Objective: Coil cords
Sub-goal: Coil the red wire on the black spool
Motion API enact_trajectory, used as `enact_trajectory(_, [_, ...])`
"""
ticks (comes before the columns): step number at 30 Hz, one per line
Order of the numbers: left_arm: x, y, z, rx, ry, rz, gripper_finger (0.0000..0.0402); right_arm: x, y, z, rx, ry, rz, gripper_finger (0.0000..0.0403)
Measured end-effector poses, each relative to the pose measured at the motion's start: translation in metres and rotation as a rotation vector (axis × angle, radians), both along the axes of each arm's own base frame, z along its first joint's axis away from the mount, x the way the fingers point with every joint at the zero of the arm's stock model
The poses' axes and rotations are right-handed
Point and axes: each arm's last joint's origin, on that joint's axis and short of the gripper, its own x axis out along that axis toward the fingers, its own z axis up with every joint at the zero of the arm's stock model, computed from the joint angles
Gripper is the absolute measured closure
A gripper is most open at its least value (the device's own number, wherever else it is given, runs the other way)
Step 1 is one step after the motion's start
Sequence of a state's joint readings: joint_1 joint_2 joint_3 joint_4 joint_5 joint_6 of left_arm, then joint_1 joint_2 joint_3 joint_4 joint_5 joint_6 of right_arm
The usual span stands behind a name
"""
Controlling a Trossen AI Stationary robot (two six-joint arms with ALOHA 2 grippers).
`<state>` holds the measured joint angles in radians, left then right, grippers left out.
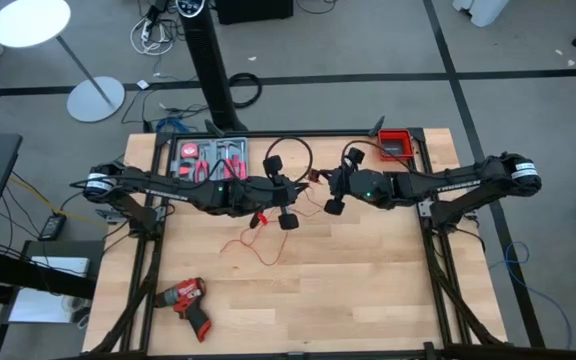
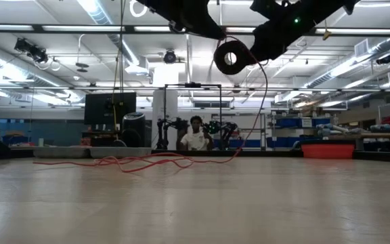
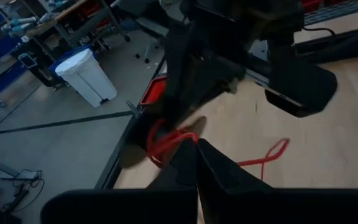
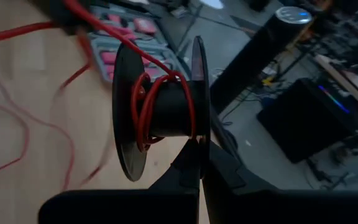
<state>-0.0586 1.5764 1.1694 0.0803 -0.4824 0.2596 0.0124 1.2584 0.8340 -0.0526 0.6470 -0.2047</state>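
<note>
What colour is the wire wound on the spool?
Bright red, wound on the round black plastic spool; the thin red wire shows best in the right wrist view.

The worktop (image 1: 368, 270) is pale blond wood with fine lengthwise grain, framed in black. A thin wire (image 1: 253, 243) lying near its centre is bright red. The spool (image 4: 160, 109) has matt black discs and a black core, striped by a few red turns of that wire. A black cable (image 1: 288, 150) loops at about twelve o'clock. At eleven o'clock a grey tray (image 1: 208, 155) carries tools with red and pink handles. A bin (image 1: 396, 146) at one o'clock is bright red. The drill (image 1: 186, 300) at seven o'clock is red with black parts. Both arms are black, and the right one shows a small green light (image 1: 368, 194).
</note>
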Motion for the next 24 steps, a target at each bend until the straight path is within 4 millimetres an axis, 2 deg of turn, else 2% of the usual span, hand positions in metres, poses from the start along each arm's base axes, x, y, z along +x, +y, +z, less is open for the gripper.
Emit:
enact_trajectory(7, [0.001,0.005,0.002,-0.001,-0.024,0.015,0.0401,0.004,-0.002,0.010,-0.045,-0.083,-0.006,0.0403])
enact_trajectory(16, [0.003,0.013,0.011,-0.006,-0.117,0.032,0.0401,0.007,0.001,0.016,-0.022,-0.167,0.029,0.0403])
enact_trajectory(24, [0.003,0.015,0.011,-0.006,-0.117,0.035,0.0391,0.008,0.002,0.020,-0.010,-0.213,0.063,0.0403])
